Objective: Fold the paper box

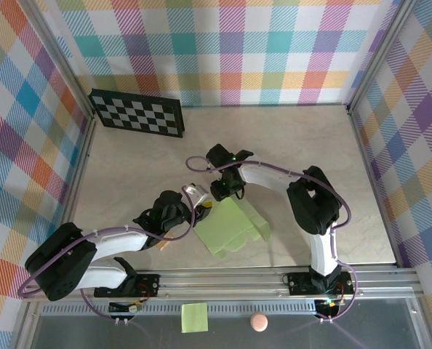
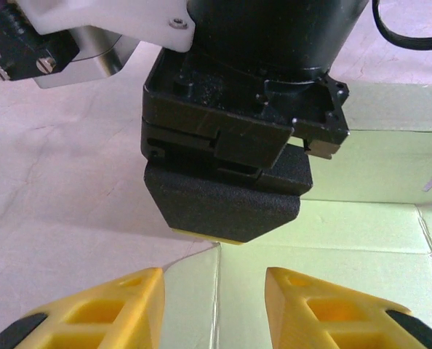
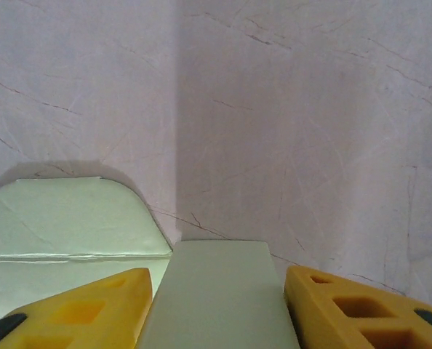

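The paper box [image 1: 229, 227] is pale lime-green card lying partly folded on the table, just ahead of the arm bases. My left gripper [image 1: 201, 211] reaches its far-left corner. In the left wrist view the left gripper [image 2: 216, 309] stands open, its yellow fingers apart, with flat card of the box [image 2: 361, 240] in view between them. The right gripper [image 1: 218, 199] comes down from behind, and one black finger [image 2: 223, 207] rests its tip on that corner. Between the right gripper's [image 3: 217, 309] yellow fingers a card flap [image 3: 216, 273] spans the whole gap. A rounded flap [image 3: 63, 211] lies flat to its left.
A black-and-white checkerboard [image 1: 136, 113] leans at the back left. Plaid walls close in three sides. The metal rail [image 1: 238, 279] carries the arm bases. In front of it lie a yellow-green sticky note [image 1: 194, 317] and a small pink round thing [image 1: 258, 321]. The marbled table [image 1: 310, 138] stretches behind the box.
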Motion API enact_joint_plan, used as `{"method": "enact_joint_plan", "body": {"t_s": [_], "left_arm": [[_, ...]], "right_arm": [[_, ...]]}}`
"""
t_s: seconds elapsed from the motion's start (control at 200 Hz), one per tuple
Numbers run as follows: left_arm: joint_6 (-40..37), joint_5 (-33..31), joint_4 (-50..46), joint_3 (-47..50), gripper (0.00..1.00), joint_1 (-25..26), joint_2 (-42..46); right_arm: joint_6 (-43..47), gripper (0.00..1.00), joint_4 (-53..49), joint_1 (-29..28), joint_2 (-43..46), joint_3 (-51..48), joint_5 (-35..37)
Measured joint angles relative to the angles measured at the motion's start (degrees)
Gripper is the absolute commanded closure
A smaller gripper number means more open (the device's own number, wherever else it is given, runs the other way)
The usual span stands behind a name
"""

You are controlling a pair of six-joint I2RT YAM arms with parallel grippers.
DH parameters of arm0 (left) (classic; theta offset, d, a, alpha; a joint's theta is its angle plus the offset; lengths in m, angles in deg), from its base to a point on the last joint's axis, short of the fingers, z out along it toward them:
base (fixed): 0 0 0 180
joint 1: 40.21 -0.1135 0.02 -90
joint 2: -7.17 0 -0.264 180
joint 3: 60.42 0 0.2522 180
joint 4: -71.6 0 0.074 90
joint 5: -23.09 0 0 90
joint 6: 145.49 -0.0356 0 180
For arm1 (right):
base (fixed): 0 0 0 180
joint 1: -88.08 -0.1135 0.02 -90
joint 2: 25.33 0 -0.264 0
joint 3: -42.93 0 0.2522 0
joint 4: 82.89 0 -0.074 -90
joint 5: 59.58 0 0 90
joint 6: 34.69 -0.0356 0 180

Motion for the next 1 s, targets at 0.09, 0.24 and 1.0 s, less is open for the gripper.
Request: {"method": "enact_joint_plan", "body": {"t_s": [0.09,0.24,1.0], "left_arm": [[0.0,0.0,0.0,0.1,0.6,0.0,0.0],[0.0,-0.3,0.0,0.2,0.6,0.0,0.3],[22.6,-6.2,-22.1,-4.5,0.5,-16.6,16.1]], "right_arm": [[-0.1,0.57,-0.4,-0.7,0.0,0.0,1.3],[0.0,0.66,-0.6,-1.4,0.0,0.1,3.0],[32.2,0.82,-3.8,-1.5,0.0,9.0,-5.7]]}}
